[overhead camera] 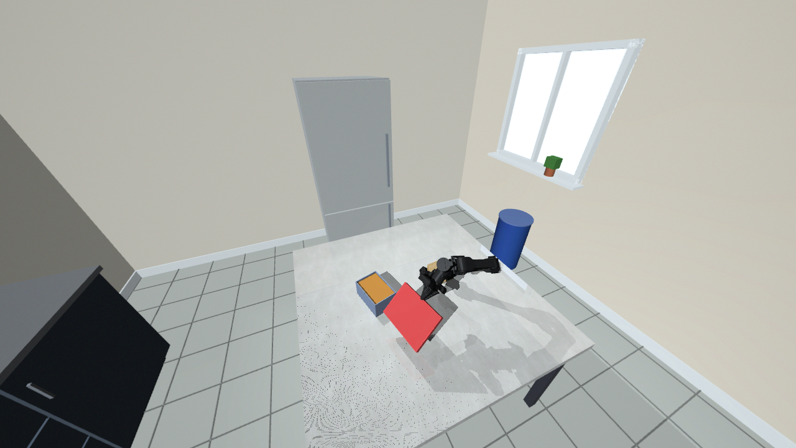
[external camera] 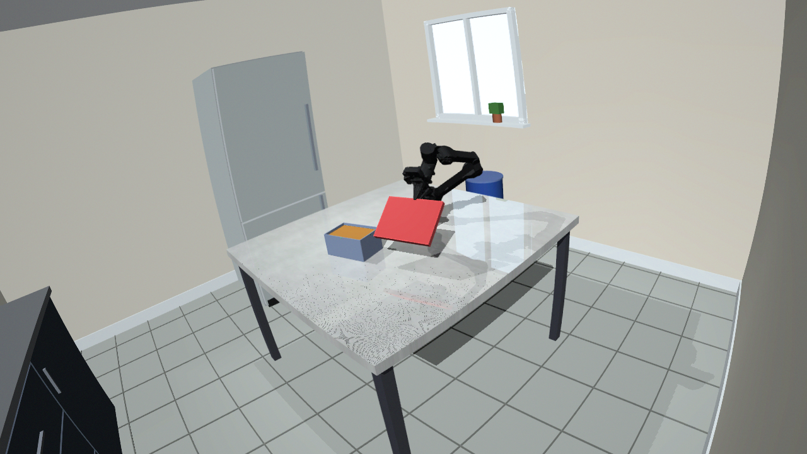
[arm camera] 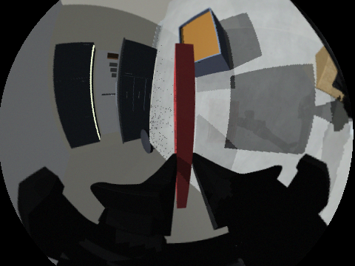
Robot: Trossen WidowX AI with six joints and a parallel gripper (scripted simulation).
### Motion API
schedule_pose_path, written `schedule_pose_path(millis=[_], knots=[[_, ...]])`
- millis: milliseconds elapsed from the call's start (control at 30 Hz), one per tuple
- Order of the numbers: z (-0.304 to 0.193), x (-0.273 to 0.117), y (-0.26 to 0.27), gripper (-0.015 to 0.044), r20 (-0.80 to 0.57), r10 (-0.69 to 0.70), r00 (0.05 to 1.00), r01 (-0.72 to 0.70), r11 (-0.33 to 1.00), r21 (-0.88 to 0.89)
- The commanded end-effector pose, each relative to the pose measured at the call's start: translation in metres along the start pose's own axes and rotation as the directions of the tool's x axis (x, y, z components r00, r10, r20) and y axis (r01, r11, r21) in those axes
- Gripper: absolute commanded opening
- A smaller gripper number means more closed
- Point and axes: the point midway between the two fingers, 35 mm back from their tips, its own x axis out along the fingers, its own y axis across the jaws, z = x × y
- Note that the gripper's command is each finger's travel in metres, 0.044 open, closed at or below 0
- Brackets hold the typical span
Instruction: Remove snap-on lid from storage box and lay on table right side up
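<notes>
The red lid is in the air above the table, tilted. My gripper is shut on its edge at the side towards the arm. The storage box is blue-grey and stands open on the table, with a flat orange filling visible inside. The lid is beside the box, on the right of it in the top and exterior views, and overlaps its near right corner in these views. Whether the two touch I cannot tell.
A tan block-like object is on the table by the arm's base, partly hidden by the arm. The lid's shadow falls on the table beside the box. A blue barrel stands beyond the table's edge.
</notes>
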Motion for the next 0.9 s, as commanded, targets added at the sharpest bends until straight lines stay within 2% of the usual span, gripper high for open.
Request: schedule_pose_path(millis=[0,867], knots=[[-0.011,-0.004,0.002,0.0000,0.004,0.014,1.000,-0.014,1.000,-0.005],[-0.016,0.008,-0.012,0.0000,0.003,0.015,1.000,-0.015,1.000,-0.005]])
